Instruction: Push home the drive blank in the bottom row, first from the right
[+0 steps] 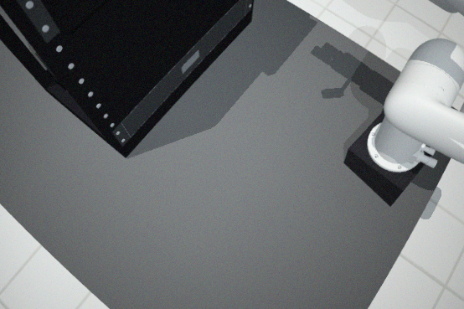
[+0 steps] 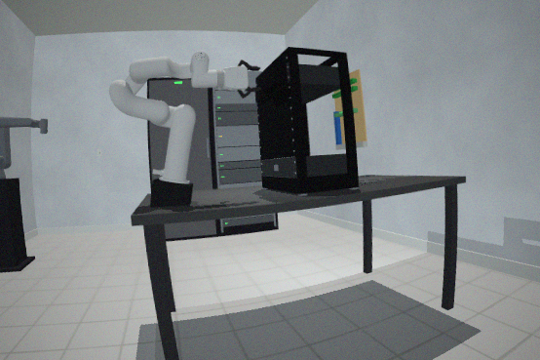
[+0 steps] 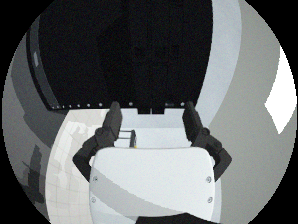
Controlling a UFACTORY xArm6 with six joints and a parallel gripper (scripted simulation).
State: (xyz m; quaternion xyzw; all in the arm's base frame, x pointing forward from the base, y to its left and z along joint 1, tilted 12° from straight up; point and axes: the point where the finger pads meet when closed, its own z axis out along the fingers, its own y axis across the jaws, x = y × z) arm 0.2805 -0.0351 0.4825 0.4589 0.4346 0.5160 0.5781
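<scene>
The black rack [image 2: 307, 120] stands on the dark table [image 2: 292, 195]; it also shows from above in the top view [image 1: 126, 44]. Its face toward the arm is dark, and I cannot make out the single drive blanks in any view. A grey panel [image 2: 279, 167] sits low in that face. My gripper [image 2: 250, 79] is open and empty. It is held high, level with the rack's top part and just short of its face. In the wrist view the two fingers spread wide in front of the black rack [image 3: 127, 36], with nothing between them.
The arm's base [image 1: 394, 157] stands on a black block at the table's right edge. A grey server cabinet [image 2: 214, 140] stands behind the table. An orange board [image 2: 353, 107] hangs on the wall behind the rack.
</scene>
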